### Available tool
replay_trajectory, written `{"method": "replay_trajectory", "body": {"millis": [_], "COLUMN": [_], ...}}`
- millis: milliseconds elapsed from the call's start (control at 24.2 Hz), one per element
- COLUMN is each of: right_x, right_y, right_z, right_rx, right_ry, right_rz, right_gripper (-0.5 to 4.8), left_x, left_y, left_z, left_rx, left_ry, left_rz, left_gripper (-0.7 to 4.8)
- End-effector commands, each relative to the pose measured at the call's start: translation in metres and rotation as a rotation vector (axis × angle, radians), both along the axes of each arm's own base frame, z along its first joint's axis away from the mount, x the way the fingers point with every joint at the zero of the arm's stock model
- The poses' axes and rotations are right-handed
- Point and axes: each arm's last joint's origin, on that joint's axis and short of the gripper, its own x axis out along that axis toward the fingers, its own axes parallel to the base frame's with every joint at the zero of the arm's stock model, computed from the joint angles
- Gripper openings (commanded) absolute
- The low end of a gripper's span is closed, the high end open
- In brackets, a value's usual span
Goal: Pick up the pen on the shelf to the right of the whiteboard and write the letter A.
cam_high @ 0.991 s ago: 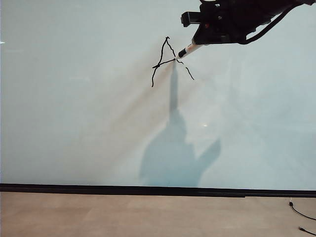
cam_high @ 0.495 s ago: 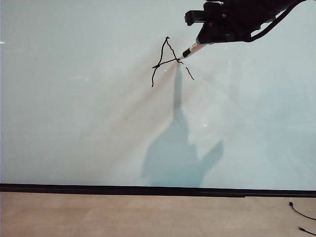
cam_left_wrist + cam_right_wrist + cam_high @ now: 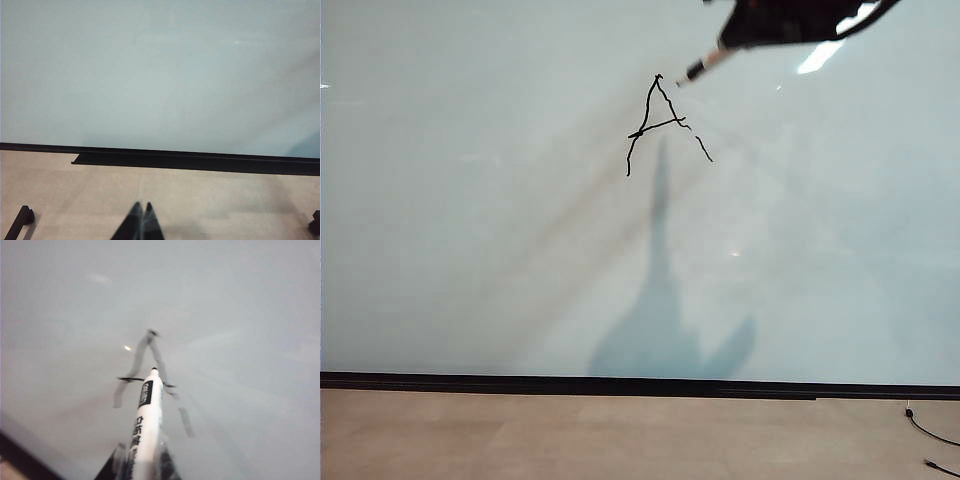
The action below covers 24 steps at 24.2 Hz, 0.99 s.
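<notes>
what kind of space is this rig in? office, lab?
Probably a lab or office-type test room, though little shows. A very large glossy pale whiteboard fills the wall above a tan floor, with loose black cables lying on it. The right gripper holds a slim white marker pen; the left gripper is shut.

whiteboard (image 3: 470,250): pale grey-white, black lower strip | pen (image 3: 146,430): white, black label | letter A (image 3: 660,122): black
</notes>
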Motion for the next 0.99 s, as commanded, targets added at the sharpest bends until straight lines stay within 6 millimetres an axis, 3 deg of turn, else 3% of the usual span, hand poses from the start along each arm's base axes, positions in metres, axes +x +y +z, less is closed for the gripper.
{"method": "replay_trajectory", "body": {"millis": [41, 289, 991], "right_x": [-0.027, -0.080, -0.130], "right_y": [-0.009, -0.045, -0.090], "right_z": [-0.003, -0.037, -0.091], "right_rx": [0.009, 0.030, 0.038], "right_ry": [-0.021, -0.015, -0.023], "right_rz": [-0.011, -0.015, -0.035], "right_gripper": [-0.05, -0.05, -0.05], "left_x": [0.000, 0.000, 0.000], "left_y": [0.000, 0.000, 0.000], "left_z": [0.002, 0.002, 0.002], "left_rx": [0.004, 0.004, 0.004], "left_ry": [-0.009, -0.009, -0.009], "left_rz": [-0.004, -0.004, -0.004], "left_gripper": [-0.05, -0.04, -0.04]}}
